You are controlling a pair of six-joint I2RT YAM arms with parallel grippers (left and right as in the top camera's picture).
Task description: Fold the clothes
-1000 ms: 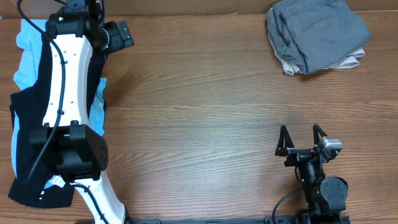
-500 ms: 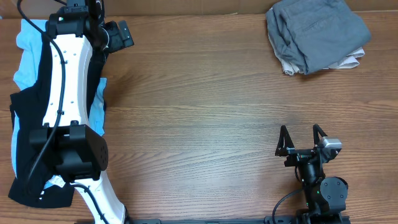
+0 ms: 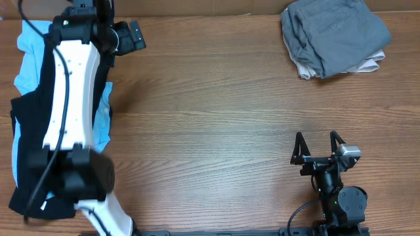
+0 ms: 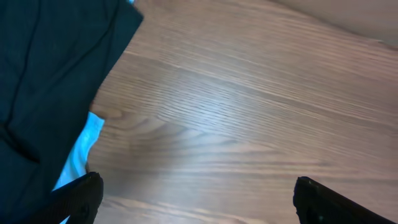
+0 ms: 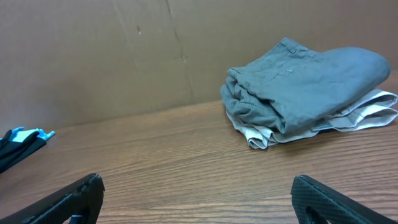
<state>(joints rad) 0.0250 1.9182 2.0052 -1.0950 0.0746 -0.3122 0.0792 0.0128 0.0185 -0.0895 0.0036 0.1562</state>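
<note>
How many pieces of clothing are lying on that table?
4: grey shorts at the far right, on a pale garment; a black garment over a light-blue one at left. More may hide underneath.

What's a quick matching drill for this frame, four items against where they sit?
Items:
1. grey shorts
2. black garment
3. right claw
4. light-blue garment

Places or states:
A. lower right of the overhead view, open, holding nothing
B. top right of the overhead view, in a bundled pile
C. left edge, lying on top of another cloth
D. left edge, showing from under another cloth

Pairs: 1-B, 2-C, 3-A, 4-D
</note>
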